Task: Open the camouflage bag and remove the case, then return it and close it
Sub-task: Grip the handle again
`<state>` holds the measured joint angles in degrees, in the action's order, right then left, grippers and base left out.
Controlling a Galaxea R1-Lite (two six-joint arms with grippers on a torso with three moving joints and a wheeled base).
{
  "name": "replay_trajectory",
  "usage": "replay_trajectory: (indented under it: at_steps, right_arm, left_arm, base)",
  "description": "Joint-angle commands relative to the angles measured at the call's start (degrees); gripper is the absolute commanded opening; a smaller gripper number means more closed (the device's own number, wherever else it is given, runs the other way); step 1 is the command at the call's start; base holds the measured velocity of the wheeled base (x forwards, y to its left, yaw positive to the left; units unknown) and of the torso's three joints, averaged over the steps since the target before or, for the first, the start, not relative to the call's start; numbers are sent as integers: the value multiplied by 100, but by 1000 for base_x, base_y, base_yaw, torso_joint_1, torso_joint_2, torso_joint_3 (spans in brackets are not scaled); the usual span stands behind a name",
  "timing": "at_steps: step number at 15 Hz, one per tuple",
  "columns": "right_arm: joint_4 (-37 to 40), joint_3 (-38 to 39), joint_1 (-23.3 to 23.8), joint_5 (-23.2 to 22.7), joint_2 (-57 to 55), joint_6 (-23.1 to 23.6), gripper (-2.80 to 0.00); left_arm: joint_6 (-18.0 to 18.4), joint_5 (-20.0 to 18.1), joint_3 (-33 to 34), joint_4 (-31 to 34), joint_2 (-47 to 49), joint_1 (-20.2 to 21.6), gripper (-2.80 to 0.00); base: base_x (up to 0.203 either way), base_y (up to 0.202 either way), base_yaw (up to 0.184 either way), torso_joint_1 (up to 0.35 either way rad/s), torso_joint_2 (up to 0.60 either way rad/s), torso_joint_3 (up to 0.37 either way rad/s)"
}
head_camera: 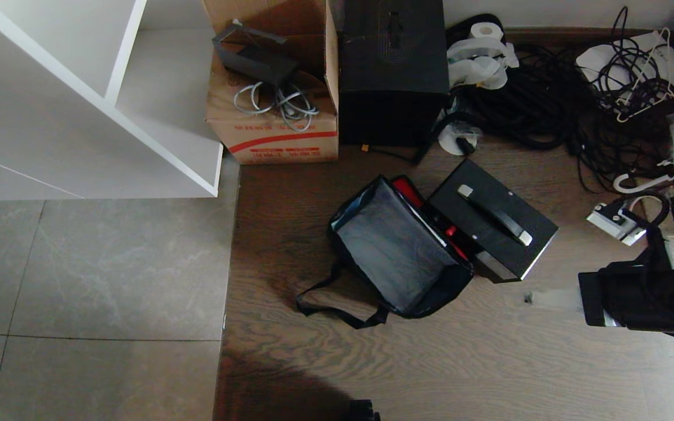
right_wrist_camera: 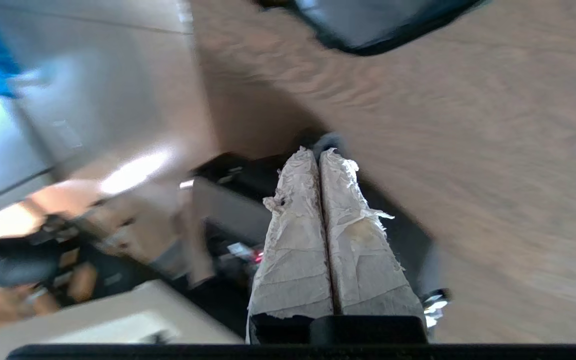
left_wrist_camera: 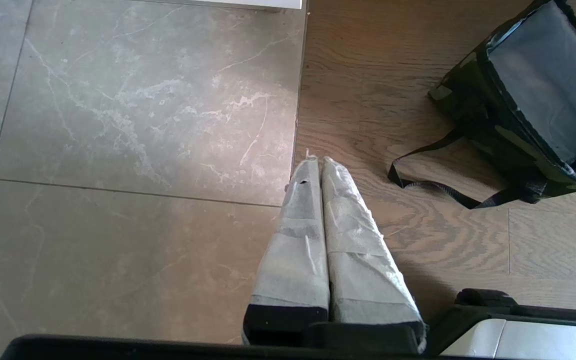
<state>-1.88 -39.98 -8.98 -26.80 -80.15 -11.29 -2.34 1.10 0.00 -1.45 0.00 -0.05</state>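
- I'm looking down at a floor split in two: grey tile [head_camera: 91, 275] on the left, dark wood planks [head_camera: 430, 351] on the right.
- A white shelf unit [head_camera: 79, 93] fills the far left corner, with a cardboard box [head_camera: 272, 117] of cables just to its right.
- A tall black box [head_camera: 394, 70] stands at the far side, next to the cardboard box, and a tangle of black cables [head_camera: 547, 99] spreads to its right.
- The camouflage bag [head_camera: 398, 248] sits on the wood floor mid-scene, mouth wide open, grey inside showing, red lining along its right edge, a black strap [head_camera: 337, 307] trailing near-left.
- The case [head_camera: 492, 219] lies outside the bag, touching its right side, handle up.
- My right claw [right_wrist_camera: 318, 152] is clenched on nothing, wrapped fingers pressed together, over the wood floor; its wrist view is blurred.
- My left claw [left_wrist_camera: 316, 161] is also clenched and empty, hanging above the tile-to-wood seam, to the left of the bag.
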Motion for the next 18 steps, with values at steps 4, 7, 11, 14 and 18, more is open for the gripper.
replay_trajectory:
  at_steps: [4,7,11,14,18]
  right_arm:
    - [-812,287,-1,112,-485,645,-280]
    - [-862,264,5,122,-634,594,-280]
    - [-1174,235,26,146,-829,299,-280]
    - [-1173,15,28,137,-973,-80,0]
    - [-1110,-326,28,232,-1180,-50,0]
  left_arm:
    - [-3,5,51,-4,0,5,-280]
    - [-3,5,53,-4,0,0,-280]
    - [-3,5,53,-4,0,5,-280]
    - [-3,5,52,-4,0,-1,-280]
    - [-3,5,46,-4,0,3,-280]
  base:
    - [0,0,0,0,0,0]
    - [0,0,0,0,0,0]
    - [0,0,0,0,0,0]
    - [0,0,0,0,0,0]
    - [0,0,0,0,0,0]
